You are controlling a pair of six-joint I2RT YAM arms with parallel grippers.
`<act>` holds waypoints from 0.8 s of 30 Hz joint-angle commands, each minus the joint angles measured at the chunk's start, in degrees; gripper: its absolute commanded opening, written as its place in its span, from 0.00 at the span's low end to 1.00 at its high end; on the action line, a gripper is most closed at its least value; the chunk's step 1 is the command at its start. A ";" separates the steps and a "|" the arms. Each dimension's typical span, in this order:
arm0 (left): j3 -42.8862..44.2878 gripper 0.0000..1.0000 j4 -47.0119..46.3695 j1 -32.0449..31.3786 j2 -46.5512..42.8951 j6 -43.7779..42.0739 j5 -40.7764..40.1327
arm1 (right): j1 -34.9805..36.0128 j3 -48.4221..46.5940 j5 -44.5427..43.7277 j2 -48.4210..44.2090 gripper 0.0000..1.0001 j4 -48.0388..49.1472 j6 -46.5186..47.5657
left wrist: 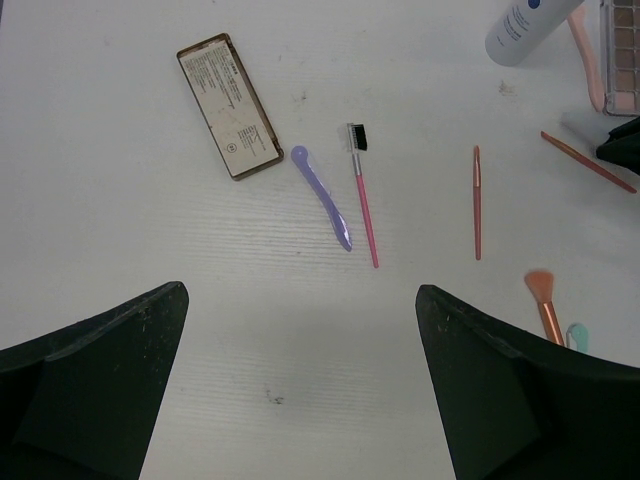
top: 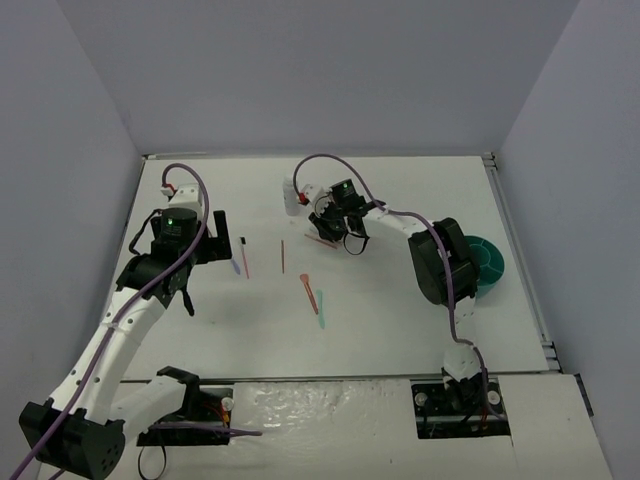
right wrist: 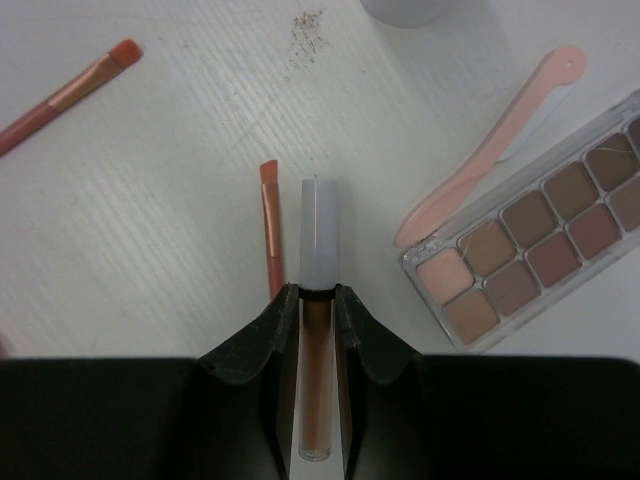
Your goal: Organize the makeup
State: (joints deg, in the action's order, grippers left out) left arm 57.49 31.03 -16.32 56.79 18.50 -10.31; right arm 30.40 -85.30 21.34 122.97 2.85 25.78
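Observation:
My right gripper is shut on a brown lip gloss tube with a pale cap; both fingers press its sides on the table. A thin orange-tipped brush lies just left of it. To its right are an open brown-pink palette and a pink stick. My left gripper hangs open over bare table. Beyond it lie a closed palette, a purple stick, a pink brow brush, a brown-pink stick and the whitish bottle.
The round teal tub stands at the right, partly behind the right arm. An orange brush and a teal stick lie mid-table. Another orange-tipped brush lies to the far left in the right wrist view. Grey walls enclose the table.

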 commanded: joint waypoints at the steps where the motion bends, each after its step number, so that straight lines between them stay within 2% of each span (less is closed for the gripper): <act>1: 1.83 0.97 -1.76 0.71 -0.67 0.22 0.37 | 1.24 3.23 -4.30 -16.15 0.00 3.50 -4.30; 10: 1.82 0.97 -1.89 1.21 -1.96 0.52 1.21 | 0.46 23.75 -19.90 -42.42 0.00 11.36 -10.15; 17: 1.66 0.97 -2.33 1.37 -3.27 1.05 3.05 | -4.53 45.00 -37.61 -67.15 0.00 21.43 -16.67; 24: 1.57 0.97 -2.46 1.46 -4.39 1.36 3.79 | -11.27 58.50 -43.79 -79.66 0.00 27.91 -23.97</act>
State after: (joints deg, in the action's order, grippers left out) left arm 57.47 31.00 -15.27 53.92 18.94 -7.33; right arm 21.35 -31.70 -14.12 48.35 20.59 7.43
